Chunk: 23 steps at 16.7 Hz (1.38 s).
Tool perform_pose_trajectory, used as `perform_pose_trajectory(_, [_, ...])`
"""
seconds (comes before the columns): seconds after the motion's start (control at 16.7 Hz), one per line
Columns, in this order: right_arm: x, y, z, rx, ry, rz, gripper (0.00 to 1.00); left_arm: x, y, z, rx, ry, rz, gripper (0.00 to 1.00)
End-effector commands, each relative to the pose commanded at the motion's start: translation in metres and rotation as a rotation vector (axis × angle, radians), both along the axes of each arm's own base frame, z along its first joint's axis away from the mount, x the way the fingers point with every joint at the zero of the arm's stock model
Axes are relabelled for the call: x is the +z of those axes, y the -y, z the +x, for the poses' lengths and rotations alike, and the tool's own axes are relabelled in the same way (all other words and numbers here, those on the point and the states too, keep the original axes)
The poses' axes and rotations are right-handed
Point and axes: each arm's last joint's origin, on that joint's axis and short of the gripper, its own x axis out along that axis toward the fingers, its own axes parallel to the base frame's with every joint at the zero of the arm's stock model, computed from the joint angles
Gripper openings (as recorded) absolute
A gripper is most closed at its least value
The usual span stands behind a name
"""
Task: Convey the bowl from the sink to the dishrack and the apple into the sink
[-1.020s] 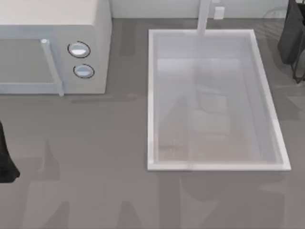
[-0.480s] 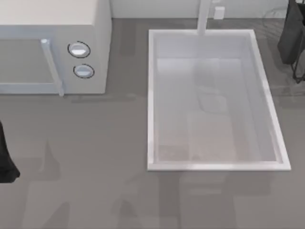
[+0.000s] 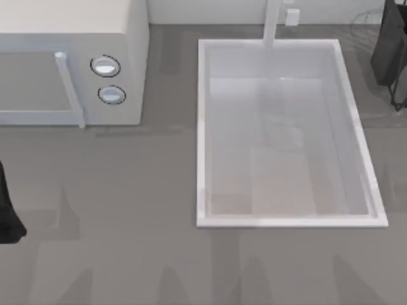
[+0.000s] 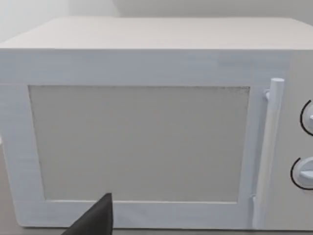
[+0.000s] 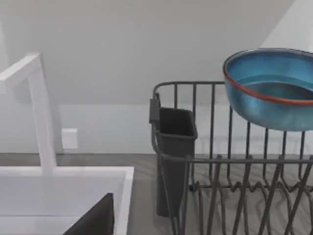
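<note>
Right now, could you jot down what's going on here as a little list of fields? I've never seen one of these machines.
sink: white basin right of centre, nothing seen inside it
tap: white, at the sink's far edge
bowl: blue with a red-brown rim, up above the dishrack
dishrack: dark wire rack beside the sink, with a dark cup holder
microwave: white, door shut, at the table's far left
left arm: parked at the table's left edge
right arm: at the far right, in front of the dishrack
</note>
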Motion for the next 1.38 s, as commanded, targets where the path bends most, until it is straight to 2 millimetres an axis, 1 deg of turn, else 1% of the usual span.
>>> perform_pose_trajectory(0.18, [-0.026, -0.004, -0.016, 0.003, 0.013, 0.000, 1.00, 0.000, 0.000, 0.000, 0.000, 0.000, 0.000, 1.00])
perform_pose_trajectory(0.3, [-0.040, -0.005, -0.020, 0.005, 0.011, 0.000, 1.00, 0.000, 0.000, 0.000, 0.000, 0.000, 0.000, 1.00])
perform_pose_trajectory(0.42, [-0.047, -0.006, -0.022, 0.006, 0.008, 0.002, 1.00, 0.000, 0.000, 0.000, 0.000, 0.000, 0.000, 1.00])
perform_pose_trajectory(1.38, [-0.048, -0.006, -0.022, 0.006, 0.008, 0.003, 1.00, 0.000, 0.000, 0.000, 0.000, 0.000, 0.000, 1.00])
